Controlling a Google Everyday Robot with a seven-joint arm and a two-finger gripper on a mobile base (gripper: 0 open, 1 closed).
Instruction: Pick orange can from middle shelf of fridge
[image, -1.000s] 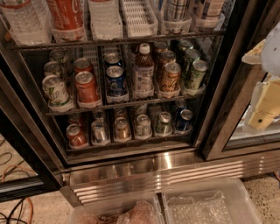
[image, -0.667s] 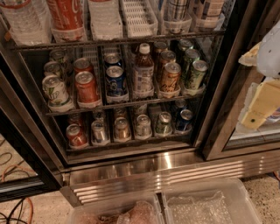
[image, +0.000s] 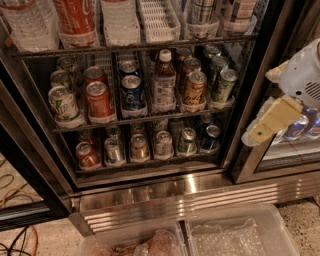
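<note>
A: Orange can?
B: Center-right of frame, front row on middle shelf of fridge, btwn brown bottle & green can.
A: Gripper?
B: Right edge, well apart from can; spread.

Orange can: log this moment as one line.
orange can: middle shelf, beside brown bottle | claw: far right, outside fridge, apart from can | picked: no
</note>
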